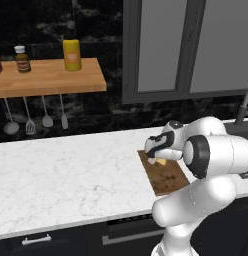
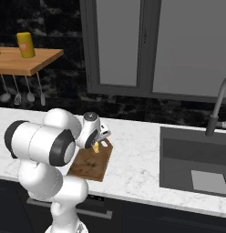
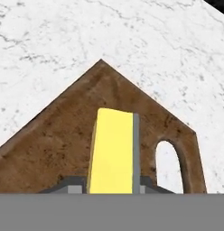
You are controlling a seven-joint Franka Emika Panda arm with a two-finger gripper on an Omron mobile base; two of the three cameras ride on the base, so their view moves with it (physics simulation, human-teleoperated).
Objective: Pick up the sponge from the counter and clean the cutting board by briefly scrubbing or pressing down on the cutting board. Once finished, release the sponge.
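Where white marble counter (image 1: 61, 175) spans, cutting board (image 1: 168, 180), wooden shelf (image 1: 46, 77)

You see the white arm bent low over the marble counter (image 2: 137, 150), its gripper (image 2: 97, 146) down at the far end of the dark brown cutting board (image 2: 89, 166). A yellow sponge (image 2: 96, 147) sits at the fingertips, just above the board. To the right, a dark sink (image 2: 197, 164) with a grey faucet (image 2: 216, 113). At upper left, a wooden shelf (image 2: 23, 63) carries a yellow bottle (image 2: 26, 45), utensils (image 2: 17, 91) hanging beneath.
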